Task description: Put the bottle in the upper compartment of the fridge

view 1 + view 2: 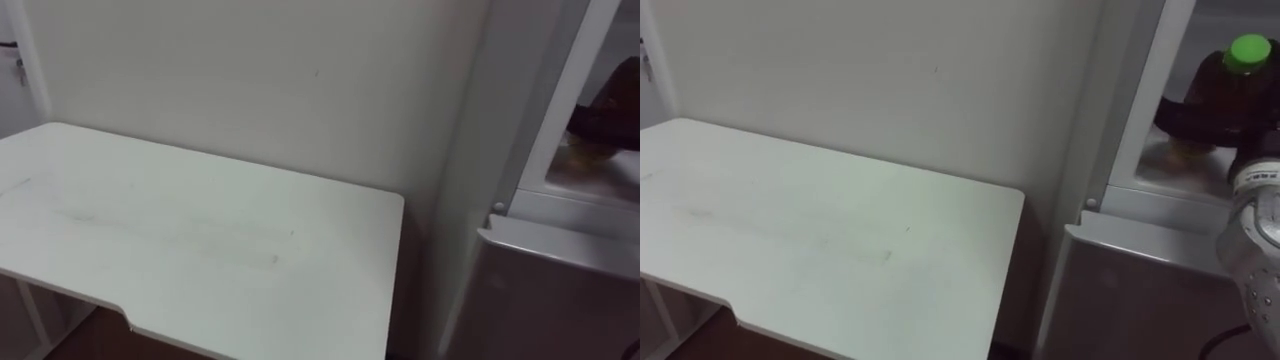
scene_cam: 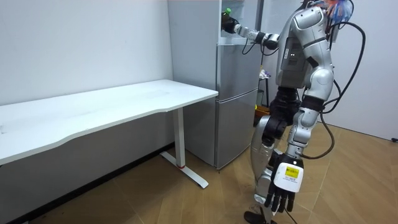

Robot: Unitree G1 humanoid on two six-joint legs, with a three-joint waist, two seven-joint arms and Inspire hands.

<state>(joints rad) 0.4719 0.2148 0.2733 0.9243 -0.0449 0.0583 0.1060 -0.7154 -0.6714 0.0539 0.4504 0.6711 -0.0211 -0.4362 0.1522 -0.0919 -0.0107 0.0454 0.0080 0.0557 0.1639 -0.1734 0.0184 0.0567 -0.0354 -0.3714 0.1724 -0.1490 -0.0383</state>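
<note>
Left eye view: a white desk stands beside the fridge, whose upper compartment is open. Room view: the robot stands at the fridge with its right hand inside that compartment, fingers open beside the bottle. Its left hand hangs with fingers loose. Right eye view: the green-capped bottle is upright inside. I'd say it's nearly done, with only pulling back left.

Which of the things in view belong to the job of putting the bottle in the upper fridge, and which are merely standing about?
Part of the job:
bottle with a green cap, beside the right hand inside the open upper compartment; fridge.

Not part of it:
white table beside the fridge; left hand, hanging open at the robot's side.
</note>
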